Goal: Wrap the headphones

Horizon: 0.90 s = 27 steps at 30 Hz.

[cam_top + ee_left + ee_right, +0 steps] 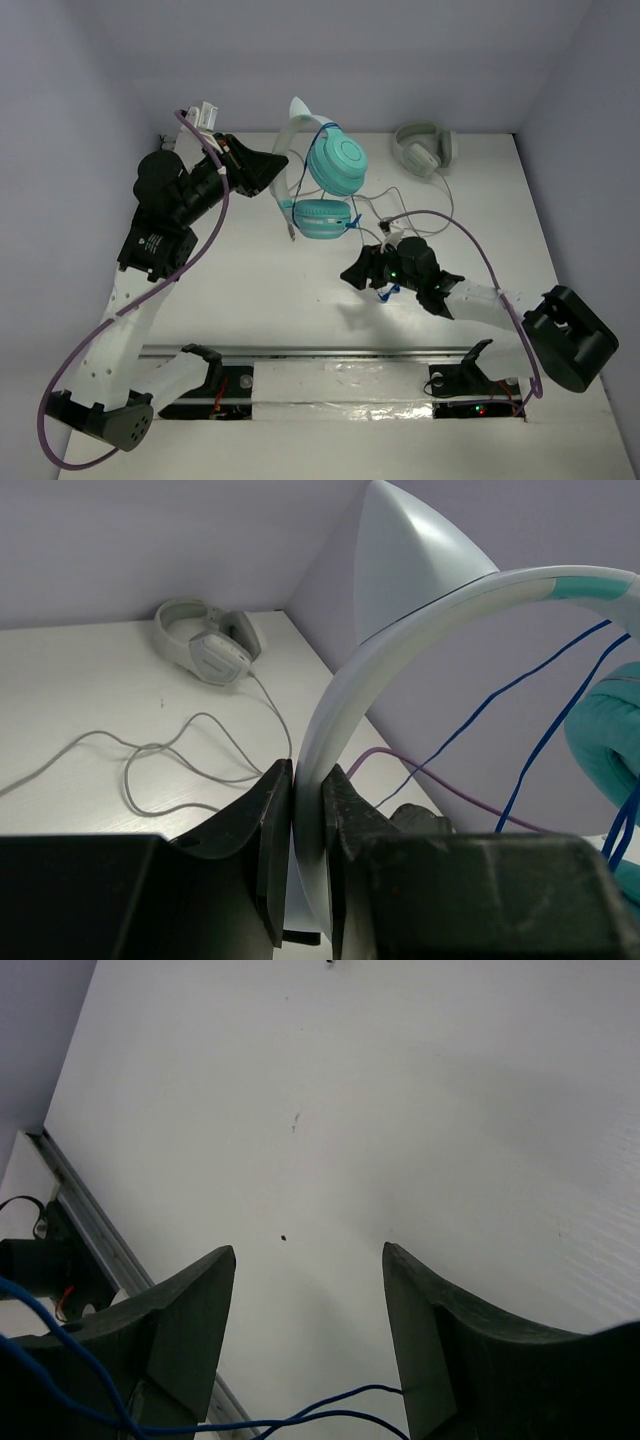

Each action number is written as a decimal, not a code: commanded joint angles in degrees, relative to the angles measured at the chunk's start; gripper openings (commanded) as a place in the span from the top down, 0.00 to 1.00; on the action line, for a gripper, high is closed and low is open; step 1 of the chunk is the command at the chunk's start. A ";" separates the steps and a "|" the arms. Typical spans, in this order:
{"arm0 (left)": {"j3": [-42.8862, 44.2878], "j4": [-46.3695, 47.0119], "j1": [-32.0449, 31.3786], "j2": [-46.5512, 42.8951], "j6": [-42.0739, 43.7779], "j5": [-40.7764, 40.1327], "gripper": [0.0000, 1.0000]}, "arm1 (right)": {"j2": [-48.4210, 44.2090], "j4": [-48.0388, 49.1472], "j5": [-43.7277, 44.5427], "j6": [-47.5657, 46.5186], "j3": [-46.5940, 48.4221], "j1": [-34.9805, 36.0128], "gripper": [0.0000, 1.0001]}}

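My left hand (305, 780) is clamped on the headphones (335, 165) by the white headband (330, 710). My right hand (310, 1260) hangs open above the bench (400, 1110), with the blue cable (340, 1395) by it.

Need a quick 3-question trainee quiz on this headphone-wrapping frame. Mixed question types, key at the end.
1. True or false: the jaws of the left arm are shut on the white headband of the teal over-ear headphones.
2. Where do the grey-white headphones lie? A) at the far right of the white table, touched by neither arm; B) clamped in the left arm's jaws; C) on the near metal rail.
3. One word: the jaws of the right arm stand ____.
Key: 1 true; 2 A; 3 open.
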 commanded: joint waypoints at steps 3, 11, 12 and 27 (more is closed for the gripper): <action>1.84 2.73 0.43 -2.10 -0.79 -1.96 1.00 | -2.36 -1.65 2.57 -1.00 1.84 -0.30 0.33; 2.80 2.29 0.43 -1.84 0.27 -3.28 1.00 | -3.77 -5.00 6.80 -1.18 2.55 -0.30 0.23; 2.89 2.20 0.43 -1.57 0.18 -3.28 1.00 | -3.42 -4.48 7.06 -0.65 2.11 -0.30 0.24; 2.19 4.31 0.43 0.36 -1.05 -0.81 1.00 | -4.29 -2.98 8.28 -3.19 6.58 -0.30 0.10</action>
